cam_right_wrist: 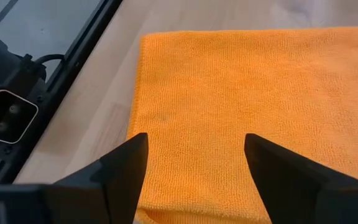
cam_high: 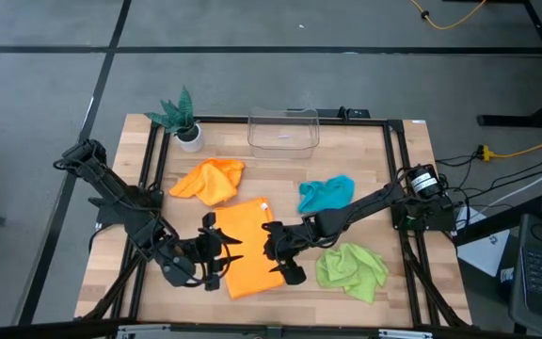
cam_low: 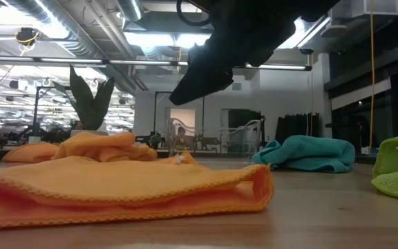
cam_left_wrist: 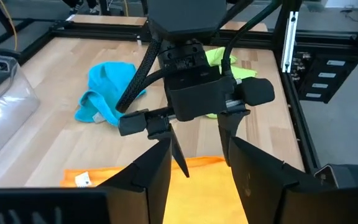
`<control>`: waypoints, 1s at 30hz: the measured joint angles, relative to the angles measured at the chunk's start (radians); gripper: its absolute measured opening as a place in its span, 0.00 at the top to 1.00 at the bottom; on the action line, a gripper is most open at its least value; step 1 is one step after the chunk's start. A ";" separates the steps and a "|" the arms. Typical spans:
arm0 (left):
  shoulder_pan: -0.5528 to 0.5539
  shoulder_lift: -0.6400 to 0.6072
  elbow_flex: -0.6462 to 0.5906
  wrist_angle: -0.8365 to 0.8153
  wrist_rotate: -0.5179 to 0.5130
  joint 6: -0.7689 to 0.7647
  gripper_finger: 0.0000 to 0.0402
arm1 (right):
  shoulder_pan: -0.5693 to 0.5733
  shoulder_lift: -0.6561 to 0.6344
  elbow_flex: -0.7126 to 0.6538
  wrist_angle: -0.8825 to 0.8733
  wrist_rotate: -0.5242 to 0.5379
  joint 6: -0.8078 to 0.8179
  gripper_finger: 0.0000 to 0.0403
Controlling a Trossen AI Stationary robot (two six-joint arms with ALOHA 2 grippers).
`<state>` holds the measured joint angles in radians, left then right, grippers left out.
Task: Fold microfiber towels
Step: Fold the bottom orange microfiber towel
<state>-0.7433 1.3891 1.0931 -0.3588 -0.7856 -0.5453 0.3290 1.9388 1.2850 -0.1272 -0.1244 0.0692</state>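
Item 1, nearest the front edge: folded orange towel, lying flat on the tabletop between the two arms. In the low view it shows as a doubled layer with a rounded fold at one end. Judged step: releasing after a fold. To do it well, both arms should stay clear of the cloth so no fingertip drags a layer and spoils the aligned edges, then press the crease only if it springs up.

Item 2: left gripper, at the towel's left edge, fingers spread apart, nothing between them; its wrist view shows bare orange cloth in the gap.

Item 3: right gripper, at the towel's right edge, fingers wide apart above the cloth, holding nothing. No fingertip touches the fabric.

Item 4: lime green towel, crumpled, near the front right, apart from the folded one.

Item 5: teal-blue towel, bunched, mid-tabletop on the right.

Item 6: second orange towel, rumpled, mid-tabletop on the left.

Item 7, farthest: clear plastic bin and potted plant along the back edge.
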 joint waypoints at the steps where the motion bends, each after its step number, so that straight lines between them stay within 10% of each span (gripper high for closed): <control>1: -0.003 0.000 0.000 0.000 0.002 -0.004 0.62 | 0.000 0.000 0.000 0.000 0.000 0.000 0.33; 13: -0.008 0.149 0.000 0.111 0.221 0.108 0.62 | 0.057 -0.007 0.001 -0.034 -0.272 0.081 0.33; 30: -0.078 0.415 0.000 0.185 0.381 0.103 0.62 | 0.266 -0.007 0.001 -0.078 0.362 0.074 0.33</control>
<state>-0.8214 1.8039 1.0931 -0.1737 -0.4049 -0.4423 0.5948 1.9316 1.2861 -0.2054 0.2372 0.1431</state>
